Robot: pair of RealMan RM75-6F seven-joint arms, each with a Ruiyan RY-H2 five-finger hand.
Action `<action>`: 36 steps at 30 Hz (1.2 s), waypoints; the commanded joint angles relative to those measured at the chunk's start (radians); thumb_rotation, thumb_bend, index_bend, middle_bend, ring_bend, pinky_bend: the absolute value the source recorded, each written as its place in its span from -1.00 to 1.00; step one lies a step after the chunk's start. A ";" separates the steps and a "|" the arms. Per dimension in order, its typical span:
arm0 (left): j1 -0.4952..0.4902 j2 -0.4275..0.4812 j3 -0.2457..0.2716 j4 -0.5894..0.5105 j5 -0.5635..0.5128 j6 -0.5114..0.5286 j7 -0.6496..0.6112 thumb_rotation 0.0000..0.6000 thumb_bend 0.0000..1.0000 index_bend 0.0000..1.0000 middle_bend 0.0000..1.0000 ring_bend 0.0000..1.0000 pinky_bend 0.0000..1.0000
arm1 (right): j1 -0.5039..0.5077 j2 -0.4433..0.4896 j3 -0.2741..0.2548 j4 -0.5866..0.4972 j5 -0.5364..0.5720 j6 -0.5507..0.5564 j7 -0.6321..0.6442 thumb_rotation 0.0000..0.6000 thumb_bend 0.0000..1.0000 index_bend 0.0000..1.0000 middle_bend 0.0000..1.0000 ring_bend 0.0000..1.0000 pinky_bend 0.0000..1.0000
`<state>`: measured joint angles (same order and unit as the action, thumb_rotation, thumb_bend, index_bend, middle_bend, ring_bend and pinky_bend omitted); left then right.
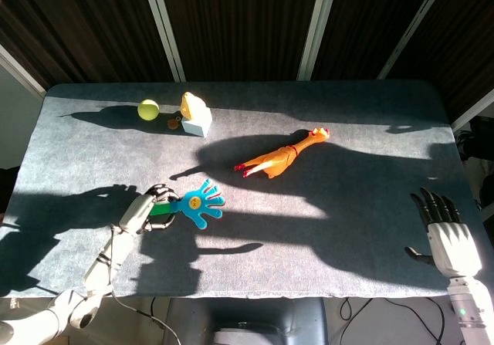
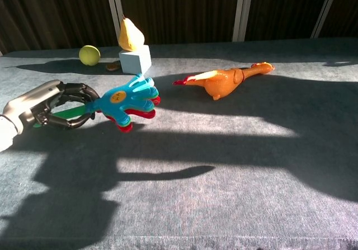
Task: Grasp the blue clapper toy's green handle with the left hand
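Observation:
My left hand (image 1: 143, 210) (image 2: 45, 103) grips the green handle (image 2: 70, 112) of the blue clapper toy (image 1: 200, 203) (image 2: 127, 100) near the table's front left. The toy hangs above the table, its blue palm tilted upward with red and yellow layers beneath it, and its shadow falls on the cloth below. Fingers (image 2: 75, 88) curl around the handle. My right hand (image 1: 448, 237) stands at the front right edge in the head view, holding nothing, fingers apart and pointing up.
An orange rubber chicken (image 1: 279, 157) (image 2: 224, 79) lies mid-table. At the back left are a green ball (image 1: 148, 109) (image 2: 89, 55) and a yellow pear (image 2: 130, 34) on a pale blue block (image 1: 197, 123) (image 2: 135, 60). Grey cloth table (image 1: 347, 206), strong shadows.

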<state>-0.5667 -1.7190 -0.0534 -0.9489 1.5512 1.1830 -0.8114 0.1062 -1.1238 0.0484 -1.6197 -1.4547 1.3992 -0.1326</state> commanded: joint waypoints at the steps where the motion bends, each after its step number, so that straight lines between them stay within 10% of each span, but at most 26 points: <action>1: 0.026 0.034 -0.051 -0.044 -0.003 0.115 -0.243 1.00 0.17 0.48 0.42 -0.12 0.17 | 0.002 -0.001 -0.002 0.001 0.001 -0.006 -0.002 1.00 -0.61 -1.00 -1.00 -1.00 -1.00; 15: 0.111 0.298 -0.154 -0.329 -0.034 0.257 -0.897 1.00 0.27 0.48 0.61 0.12 0.43 | 0.004 -0.002 -0.009 -0.003 -0.007 -0.012 -0.005 1.00 -0.61 -1.00 -1.00 -1.00 -1.00; 27: -0.033 0.323 0.130 -0.208 0.183 -0.117 -0.600 1.00 0.26 0.47 0.62 0.13 0.45 | 0.006 -0.003 -0.013 -0.002 -0.008 -0.017 -0.007 1.00 -0.61 -1.00 -1.00 -1.00 -1.00; 31: -0.058 0.340 0.118 -0.235 0.134 -0.173 -0.558 1.00 0.26 0.47 0.62 0.13 0.45 | 0.009 -0.004 -0.017 0.000 -0.010 -0.027 -0.010 1.00 -0.62 -1.00 -1.00 -1.00 -1.00; 36: -0.019 0.393 0.013 -0.296 0.071 0.040 -0.849 1.00 0.26 0.47 0.62 0.13 0.44 | 0.008 -0.001 -0.018 -0.003 -0.011 -0.026 -0.004 1.00 -0.61 -1.00 -1.00 -1.00 -1.00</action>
<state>-0.6039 -1.3757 0.0250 -1.2009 1.6661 1.0211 -1.3892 0.1151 -1.1252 0.0299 -1.6221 -1.4659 1.3722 -0.1378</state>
